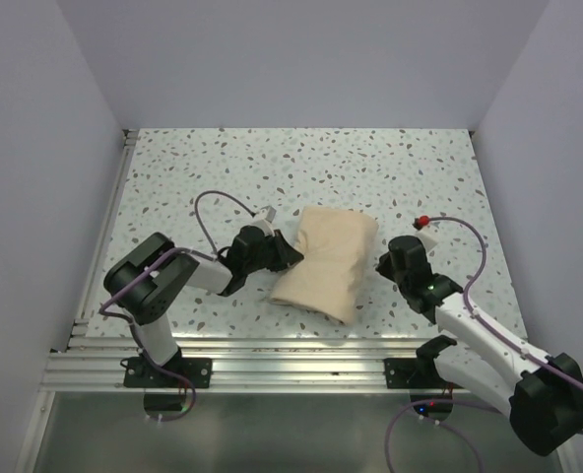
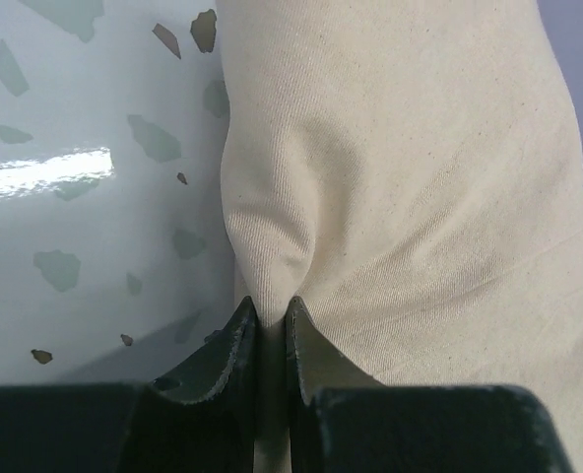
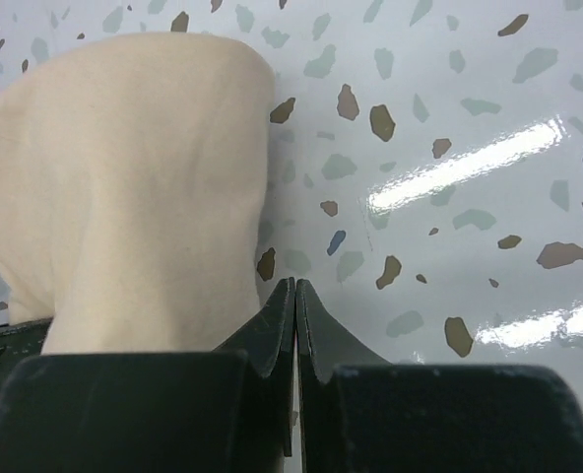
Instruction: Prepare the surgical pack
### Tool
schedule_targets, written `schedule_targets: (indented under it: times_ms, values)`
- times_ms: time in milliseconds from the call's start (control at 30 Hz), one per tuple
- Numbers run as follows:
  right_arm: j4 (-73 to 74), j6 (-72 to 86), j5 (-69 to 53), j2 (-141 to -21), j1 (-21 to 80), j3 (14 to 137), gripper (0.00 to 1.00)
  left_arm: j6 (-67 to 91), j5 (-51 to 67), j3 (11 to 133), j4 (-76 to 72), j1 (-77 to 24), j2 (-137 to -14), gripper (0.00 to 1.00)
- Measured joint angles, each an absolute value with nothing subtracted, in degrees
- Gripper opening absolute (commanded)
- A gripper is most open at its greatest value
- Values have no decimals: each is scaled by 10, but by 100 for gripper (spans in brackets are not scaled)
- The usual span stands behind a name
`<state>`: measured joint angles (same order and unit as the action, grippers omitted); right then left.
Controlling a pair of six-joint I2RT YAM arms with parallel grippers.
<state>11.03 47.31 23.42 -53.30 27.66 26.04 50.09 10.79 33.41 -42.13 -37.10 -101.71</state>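
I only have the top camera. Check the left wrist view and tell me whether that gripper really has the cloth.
Observer: It does. The left gripper is pinching a fold of the cloth bundle, and the fabric puckers right at its tips.
Operator: Now report the right one.
Observer: The right gripper is shut with nothing between its fingers. The bundle lies just beside it, on the left of its wrist view.
Operator: Tell me if anything pokes out of the bundle.
Observer: Neither wrist view shows anything poking out, only plain fabric and the speckled table.
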Motion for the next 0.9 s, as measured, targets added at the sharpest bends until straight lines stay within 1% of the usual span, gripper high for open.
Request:
schedule_targets:
  times_ms: [33, 67, 100, 167, 200, 267, 300, 400, 567, 600, 633, 667, 700, 800, 833, 900]
  values:
    - [117, 472, 238, -529, 276, 262, 0, 496, 98, 340, -413, -379, -1015, 0]
    - [124, 470, 243, -525, 275, 265, 0, 489, 91, 345, -408, -387, -1015, 2]
    - [129, 469, 247, -522, 274, 267, 0, 485, 84, 350, -405, -394, -1015, 7]
    - [142, 464, 257, -518, 272, 272, 0, 479, 74, 357, -400, -406, -1014, 13]
    - [150, 462, 262, -516, 270, 275, 0, 475, 69, 360, -397, -412, -1013, 22]
    - [166, 456, 269, -512, 268, 283, 1, 471, 62, 363, -391, -420, -1009, 30]
    - [171, 453, 273, -510, 267, 286, 1, 471, 59, 363, -386, -424, -1006, 37]
    - [189, 445, 280, -502, 263, 297, 4, 468, 55, 363, -367, -435, -994, 48]
    - [201, 422, 280, -496, 262, 311, 6, 460, 53, 363, -337, -442, -945, 59]
    - [201, 416, 277, -497, 262, 314, 7, 457, 52, 363, -329, -442, -933, 62]
    - [201, 408, 273, -499, 262, 319, 11, 453, 52, 363, -320, -442, -921, 64]
    - [200, 400, 269, -505, 262, 324, 13, 451, 51, 363, -312, -442, -909, 65]
    - [199, 391, 257, -513, 262, 333, 16, 448, 49, 363, -301, -442, -895, 66]
    - [197, 362, 221, -553, 259, 367, 17, 435, 44, 367, -269, -442, -851, 65]
    - [194, 350, 206, -571, 259, 381, 20, 428, 42, 370, -254, -442, -836, 65]
    - [180, 331, 170, -599, 259, 401, 23, 414, 42, 377, -231, -442, -807, 62]
